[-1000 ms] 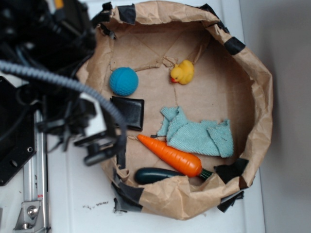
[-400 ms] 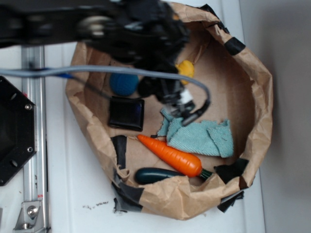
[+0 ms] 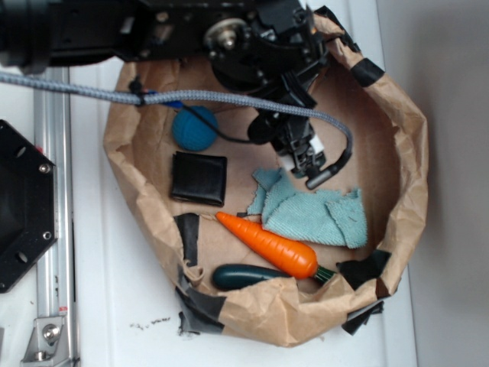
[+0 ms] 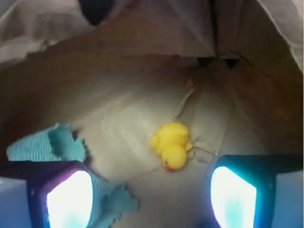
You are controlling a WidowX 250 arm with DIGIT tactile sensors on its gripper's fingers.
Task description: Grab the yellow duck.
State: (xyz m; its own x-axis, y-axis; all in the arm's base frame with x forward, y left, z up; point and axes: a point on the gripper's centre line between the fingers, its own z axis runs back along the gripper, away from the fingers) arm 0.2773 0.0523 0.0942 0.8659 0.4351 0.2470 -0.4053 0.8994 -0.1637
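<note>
From outside, the light is even and bright; my arm (image 3: 229, 46) is a dark, slightly soft mass with little detail, and the white bench (image 3: 107, 306) looks washed out. Shadows inside the paper bag (image 3: 397, 153) are faint. My wrist view is dimmer and hazy. The duck (image 4: 171, 146) is soft-edged, the cloth (image 4: 57, 147) blurred. My pincer (image 4: 151, 199) fingers (image 4: 69, 199) glare white-blue, blown out and out of focus.

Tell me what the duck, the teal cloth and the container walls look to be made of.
Yellow duck: smooth, faintly glossy, likely rubber or soft plastic. Teal cloth: woven ribbed fabric with frayed edges, matte. Paper bag wall: creased brown kraft paper, matte, patched with black tape.
</note>
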